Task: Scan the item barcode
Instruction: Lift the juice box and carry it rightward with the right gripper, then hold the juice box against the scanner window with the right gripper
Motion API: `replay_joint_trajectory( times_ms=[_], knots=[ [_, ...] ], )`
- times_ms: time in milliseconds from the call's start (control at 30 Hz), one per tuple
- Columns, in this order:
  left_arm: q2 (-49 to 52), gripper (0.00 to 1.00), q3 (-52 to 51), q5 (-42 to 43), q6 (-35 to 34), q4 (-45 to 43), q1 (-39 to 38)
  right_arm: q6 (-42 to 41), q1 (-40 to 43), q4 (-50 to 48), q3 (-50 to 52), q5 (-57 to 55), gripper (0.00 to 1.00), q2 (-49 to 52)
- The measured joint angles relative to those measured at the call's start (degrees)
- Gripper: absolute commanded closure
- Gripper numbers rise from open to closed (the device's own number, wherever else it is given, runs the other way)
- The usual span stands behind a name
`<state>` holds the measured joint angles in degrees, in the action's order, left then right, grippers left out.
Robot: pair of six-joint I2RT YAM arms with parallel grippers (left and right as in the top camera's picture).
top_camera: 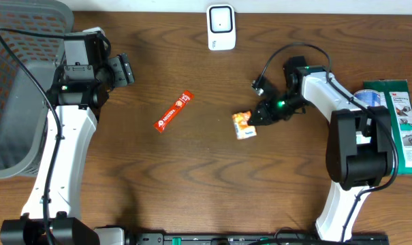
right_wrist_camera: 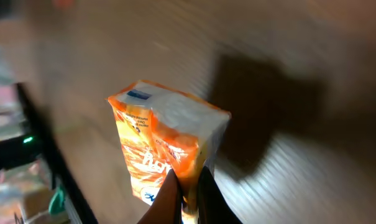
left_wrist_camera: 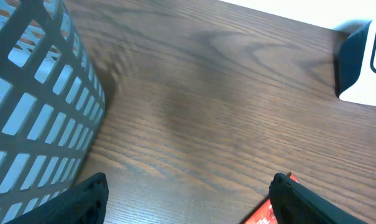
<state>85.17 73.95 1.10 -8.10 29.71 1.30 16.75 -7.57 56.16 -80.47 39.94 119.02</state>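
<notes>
Overhead bright, sharp. Left wrist soft. Right wrist dim, blurred; hard shadow beside orange packet.

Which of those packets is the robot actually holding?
The orange packet, pinched in the right pincer. The red stick packet lies untouched mid-table, and the green package sits at the right edge.

One camera looks straight down on the whole dark wood-grain counter. The left wrist view looks down at it from well above, beside the grey plastic lattice basket that the overhead view shares. The right wrist view crowds a small orange-and-white packet, shared likewise.
</notes>
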Motion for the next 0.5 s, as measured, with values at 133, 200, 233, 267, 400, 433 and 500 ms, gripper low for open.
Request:
replay_joint_trajectory(
  times_ms=[133,200,233,267,400,433,500],
  knots=[
    [0.02,0.17,0.0,0.0,0.0,0.02,0.0,-6.12,-0.63,3.43,0.02,-7.98,0.99,-4.96],
    [0.0,0.17,0.0,0.0,0.0,0.02,0.0,-8.92,-1.36,4.85,0.0,-12.33,0.99,-9.27],
    [0.02,0.17,0.0,0.0,-0.02,0.02,0.0,-10.27,-1.9,5.68,-0.13,-14.6,0.99,-11.78],
    [0.02,0.17,0.0,0.0,0.0,0.02,0.0,-12.0,-2.73,6.93,-0.55,-17.92,0.99,-15.08],
    [0.0,0.17,0.0,0.0,0.0,0.02,0.0,-18.08,-6.29,12.83,-5.75,-29.64,0.99,-24.65],
    [0.0,0.17,0.0,0.0,0.0,0.02,0.0,-19.58,-7.23,14.56,-7.65,-32.63,0.99,-26.32],
    [0.0,0.18,0.0,0.0,0.0,0.0,0.0,-22.18,-9.14,17.46,-11.54,-38.6,0.99,-28.79]
  ],
)
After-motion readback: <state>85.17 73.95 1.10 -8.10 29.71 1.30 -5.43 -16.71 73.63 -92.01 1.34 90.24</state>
